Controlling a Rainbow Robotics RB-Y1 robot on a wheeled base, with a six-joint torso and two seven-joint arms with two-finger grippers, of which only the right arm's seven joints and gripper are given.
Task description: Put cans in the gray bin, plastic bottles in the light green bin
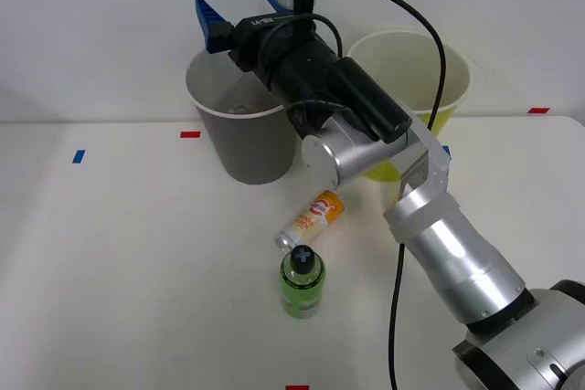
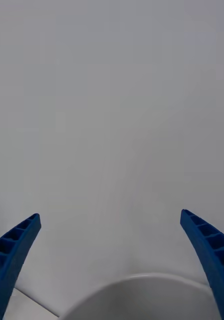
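The right gripper (image 1: 239,8) hangs above the far rim of the gray bin (image 1: 245,148), its jaws spread wide with nothing between them; in the wrist view the two blue fingers (image 2: 14,252) stand far apart over the bin's white rim (image 2: 142,285). Something pale and round lies at the bottom of the gray bin, possibly a can already dropped in, though the view is too dim to be sure.

Still on the table (image 1: 119,271) are an orange-and-white can (image 1: 311,219) lying on its side and a green bottle (image 1: 303,282) standing upright with its black cap toward the camera. The two are just beside each other, the can's silver end almost touching the bottle's cap. So at least one can and one bottle remain to be sorted. The light green bin (image 1: 450,89) stands to the right of the gray one, partly behind the arm, and its contents cannot be seen.

There is open table on all sides of the pair. The tightest spot is the narrow gap between can and bottle, so a grasp on the can looks safer from its orange end.
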